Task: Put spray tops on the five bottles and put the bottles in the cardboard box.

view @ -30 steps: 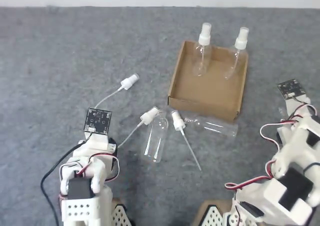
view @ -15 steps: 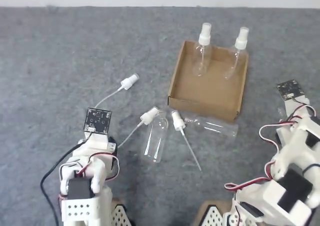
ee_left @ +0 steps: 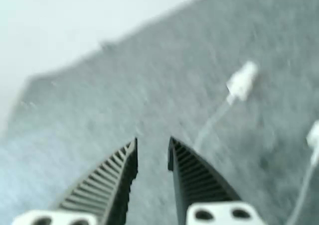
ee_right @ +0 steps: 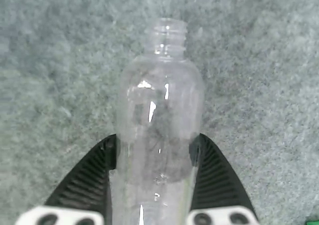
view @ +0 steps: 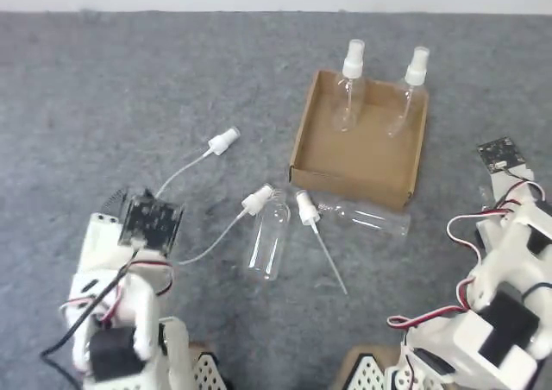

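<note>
Right gripper [ee_right: 154, 144]: pinching an uncapped bottle [ee_right: 159, 105] by its body.
Left gripper [ee_left: 152, 148]: hanging slightly parted, gripping nothing, near a loose spray top [ee_left: 241, 83].
Technique: steadying the bottle's body is probably easing the tube's entry.
Cardboard box [view: 302, 135]: lying well apart from the right gripper.

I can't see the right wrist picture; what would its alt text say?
A clear bottle with no spray top, its open neck pointing away, is held between the right gripper's two dark fingers, with grey carpet behind it.
</note>
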You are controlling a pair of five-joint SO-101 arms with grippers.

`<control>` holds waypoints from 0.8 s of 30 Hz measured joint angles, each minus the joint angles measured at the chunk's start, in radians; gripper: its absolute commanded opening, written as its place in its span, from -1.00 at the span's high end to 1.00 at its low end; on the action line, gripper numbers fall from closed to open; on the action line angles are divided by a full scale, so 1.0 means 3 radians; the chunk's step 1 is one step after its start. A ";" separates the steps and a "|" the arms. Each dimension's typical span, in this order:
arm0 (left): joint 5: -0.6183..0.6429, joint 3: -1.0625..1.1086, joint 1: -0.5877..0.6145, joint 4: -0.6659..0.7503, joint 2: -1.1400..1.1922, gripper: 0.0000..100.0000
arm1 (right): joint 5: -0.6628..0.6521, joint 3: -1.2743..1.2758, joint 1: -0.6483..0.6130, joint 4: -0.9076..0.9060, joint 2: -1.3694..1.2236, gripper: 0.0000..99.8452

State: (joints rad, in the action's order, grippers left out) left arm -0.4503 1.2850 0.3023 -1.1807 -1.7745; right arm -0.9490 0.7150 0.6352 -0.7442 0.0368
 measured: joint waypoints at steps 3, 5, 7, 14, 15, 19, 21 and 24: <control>0.0000 -0.0542 0.0000 -0.0194 0.0506 0.82 | 0.0000 0.0000 0.0000 0.0000 0.0000 0.99; -0.0005 -0.0921 0.0005 -0.0266 0.0962 0.82 | 0.0000 0.0000 0.0000 0.0000 0.0000 0.99; -0.0020 -0.1299 0.0005 -0.0286 0.1504 0.82 | 0.0000 0.0000 0.0000 0.0000 0.0000 0.99; -0.0020 -0.2419 -0.0327 -0.0286 0.3590 0.81 | 0.0000 0.0010 0.0000 0.0000 0.0005 0.99; -0.0020 -0.2557 -0.0384 -0.0286 0.3867 0.79 | 0.0000 0.0010 0.0000 0.0000 0.0005 0.99; -0.0020 -0.3105 -0.0563 -0.0286 0.4843 0.67 | 0.0000 0.0010 0.0000 0.0000 0.0005 0.99; -0.0020 -0.3376 -0.0634 -0.0286 0.5253 0.66 | 0.0000 0.0010 0.0000 0.0000 0.0005 0.99; -0.0015 -0.3775 -0.0726 -0.0286 0.5805 0.66 | 0.0000 0.0010 0.0000 0.0000 0.0005 0.99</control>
State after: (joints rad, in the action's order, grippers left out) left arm -0.4549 0.1527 0.0844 -1.2666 -0.0330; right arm -0.9490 0.7181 0.6352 -0.7442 0.0384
